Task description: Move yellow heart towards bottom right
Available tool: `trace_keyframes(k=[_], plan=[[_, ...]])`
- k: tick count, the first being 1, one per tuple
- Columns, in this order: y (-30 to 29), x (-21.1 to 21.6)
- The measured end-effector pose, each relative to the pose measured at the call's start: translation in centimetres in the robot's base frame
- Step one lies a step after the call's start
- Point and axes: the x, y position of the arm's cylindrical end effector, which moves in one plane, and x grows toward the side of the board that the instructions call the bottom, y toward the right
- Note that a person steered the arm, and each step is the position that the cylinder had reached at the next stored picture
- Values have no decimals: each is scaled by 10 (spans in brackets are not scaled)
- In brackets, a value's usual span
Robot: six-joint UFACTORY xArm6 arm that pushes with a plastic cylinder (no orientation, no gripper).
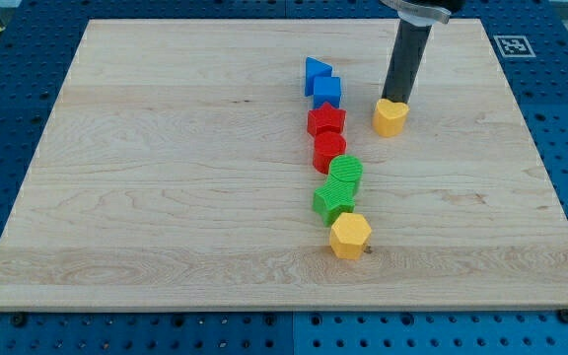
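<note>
The yellow heart [390, 117] lies on the wooden board [166, 177], right of the board's middle and toward the view's top. My tip [395, 100] is the lower end of the dark rod; it stands right against the heart's upper edge, on its top side, and seems to touch it.
A chain of blocks runs down the middle, left of the heart: a blue triangle [317, 73], a blue block [327, 92], a red star [326, 121], a red block [329, 151], a green block [345, 174], a green star [333, 203], a yellow hexagon [350, 236]. A marker tag [513, 45] sits at the board's top right corner.
</note>
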Motion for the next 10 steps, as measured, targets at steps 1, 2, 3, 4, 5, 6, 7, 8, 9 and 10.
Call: trace_keyframes(k=[1, 2, 3, 4, 5, 6, 7, 8, 9, 10], plan=[[0, 1], [-15, 9], [-39, 8], [-43, 11], [-17, 30], [14, 60], [25, 93], [25, 114], [25, 125], [24, 126]])
